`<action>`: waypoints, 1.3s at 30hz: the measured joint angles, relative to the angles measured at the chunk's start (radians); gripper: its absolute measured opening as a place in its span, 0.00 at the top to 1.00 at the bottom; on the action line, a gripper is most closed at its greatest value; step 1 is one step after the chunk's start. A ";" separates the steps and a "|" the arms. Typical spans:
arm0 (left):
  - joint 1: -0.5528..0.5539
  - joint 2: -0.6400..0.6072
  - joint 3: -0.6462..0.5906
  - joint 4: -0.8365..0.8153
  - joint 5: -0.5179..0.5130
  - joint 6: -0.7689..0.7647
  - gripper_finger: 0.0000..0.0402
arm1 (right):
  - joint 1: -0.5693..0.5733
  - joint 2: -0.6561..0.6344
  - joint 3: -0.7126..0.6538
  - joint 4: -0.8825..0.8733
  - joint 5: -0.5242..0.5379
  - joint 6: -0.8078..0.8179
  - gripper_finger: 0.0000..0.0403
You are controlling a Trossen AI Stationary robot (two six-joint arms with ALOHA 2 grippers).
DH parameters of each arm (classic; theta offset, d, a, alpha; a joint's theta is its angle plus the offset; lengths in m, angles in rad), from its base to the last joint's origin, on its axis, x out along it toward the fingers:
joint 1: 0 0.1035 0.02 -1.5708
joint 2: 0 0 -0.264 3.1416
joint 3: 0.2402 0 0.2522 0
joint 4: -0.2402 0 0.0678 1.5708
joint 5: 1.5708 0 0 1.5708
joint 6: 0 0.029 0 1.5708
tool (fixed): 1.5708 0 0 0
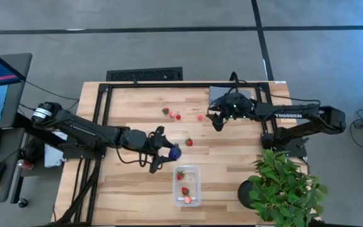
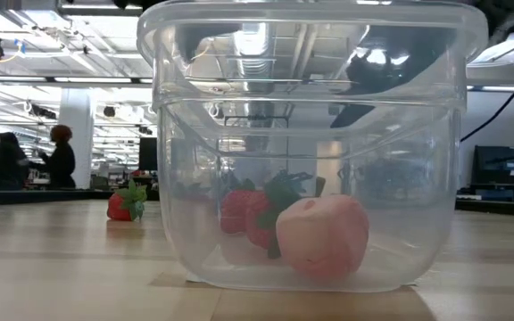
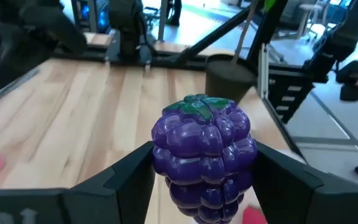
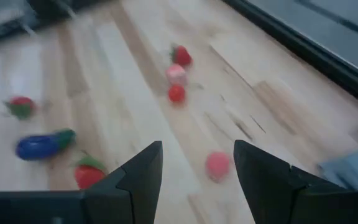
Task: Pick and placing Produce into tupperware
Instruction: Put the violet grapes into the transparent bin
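Clamping a purple grape cluster just beside the clear tupperware, the left tool contrasts with the right tool, open over loose strawberries, while the low view reveals a peach inside.

Left arm stretched across the table toward its middle, left gripper clamped on purple grapes, right arm reaching in from the right edge, right gripper fingers spread, holding nothing
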 joint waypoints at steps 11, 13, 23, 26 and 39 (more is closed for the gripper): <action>-0.023 0.177 0.152 -0.129 0.105 0.010 0.43 | 0.009 -0.092 -0.237 0.221 0.033 0.088 0.45; -0.027 0.206 0.172 -0.128 0.122 0.014 0.43 | 0.009 -0.115 -0.271 0.241 0.051 0.096 0.45; -0.060 0.305 0.220 -0.137 0.178 0.020 0.43 | 0.000 -0.154 -0.361 0.339 0.124 0.133 0.45; -0.064 0.314 0.219 -0.123 0.178 0.014 0.43 | 0.002 -0.154 -0.365 0.339 0.129 0.133 0.45; -0.095 0.387 0.250 -0.091 0.211 0.000 0.43 | -0.021 -0.154 -0.365 0.358 0.133 0.124 0.45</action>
